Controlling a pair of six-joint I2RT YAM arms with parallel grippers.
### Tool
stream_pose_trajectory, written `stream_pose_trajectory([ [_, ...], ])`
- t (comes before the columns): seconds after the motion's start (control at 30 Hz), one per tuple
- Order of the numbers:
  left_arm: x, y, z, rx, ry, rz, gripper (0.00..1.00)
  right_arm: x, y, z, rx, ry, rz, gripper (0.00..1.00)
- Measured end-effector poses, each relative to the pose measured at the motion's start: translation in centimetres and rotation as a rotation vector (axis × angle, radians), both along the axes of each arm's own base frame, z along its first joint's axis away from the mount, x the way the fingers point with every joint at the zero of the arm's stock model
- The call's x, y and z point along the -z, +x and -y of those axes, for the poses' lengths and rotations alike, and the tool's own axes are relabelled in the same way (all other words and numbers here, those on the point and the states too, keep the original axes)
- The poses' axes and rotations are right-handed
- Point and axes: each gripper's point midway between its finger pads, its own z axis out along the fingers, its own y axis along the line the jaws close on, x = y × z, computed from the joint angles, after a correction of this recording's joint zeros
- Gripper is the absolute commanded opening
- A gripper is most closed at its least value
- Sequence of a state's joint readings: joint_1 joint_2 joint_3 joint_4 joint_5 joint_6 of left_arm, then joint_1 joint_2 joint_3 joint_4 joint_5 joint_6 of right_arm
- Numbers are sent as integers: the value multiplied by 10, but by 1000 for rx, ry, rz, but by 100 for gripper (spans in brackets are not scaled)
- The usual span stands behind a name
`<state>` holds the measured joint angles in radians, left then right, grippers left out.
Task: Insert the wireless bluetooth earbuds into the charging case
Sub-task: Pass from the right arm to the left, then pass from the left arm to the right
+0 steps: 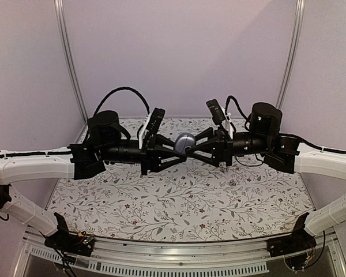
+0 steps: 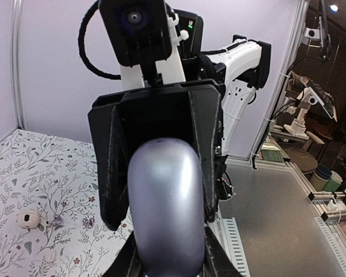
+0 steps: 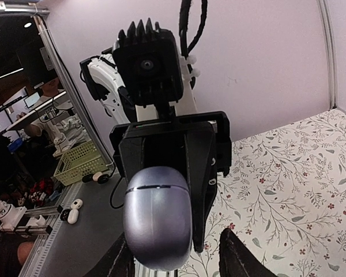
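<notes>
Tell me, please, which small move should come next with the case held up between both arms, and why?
Probably the right pincer should close again on the charging case. The left pincer looks closed on the case from the other side, while the right wrist view shows a gap between the case and one right finger, so the right grip seems loose.
</notes>
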<state>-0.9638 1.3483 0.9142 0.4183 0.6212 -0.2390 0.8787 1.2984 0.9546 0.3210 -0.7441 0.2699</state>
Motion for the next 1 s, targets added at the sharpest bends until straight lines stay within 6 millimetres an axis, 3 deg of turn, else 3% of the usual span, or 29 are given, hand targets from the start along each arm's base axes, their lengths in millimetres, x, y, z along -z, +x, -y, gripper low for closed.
stream_pose_trajectory([
  [0.17, 15, -5, -4, 16, 91, 17, 0, 19, -6, 4, -25, -90, -23, 57],
  [0.33, 22, -10, -6, 53, 179, 25, 0, 26, -13, 9, -51, -162, -17, 58],
  [0.5, 23, -13, -5, 90, 221, 22, 0, 32, -20, 14, -77, -218, -13, 58],
  [0.8, 53, -16, 1, 156, 309, -54, 0, 36, -25, 19, -97, -273, 17, 53],
  [1.0, 53, -17, 3, 168, 316, -65, 0, 40, -28, 19, -111, -299, 25, 52],
])
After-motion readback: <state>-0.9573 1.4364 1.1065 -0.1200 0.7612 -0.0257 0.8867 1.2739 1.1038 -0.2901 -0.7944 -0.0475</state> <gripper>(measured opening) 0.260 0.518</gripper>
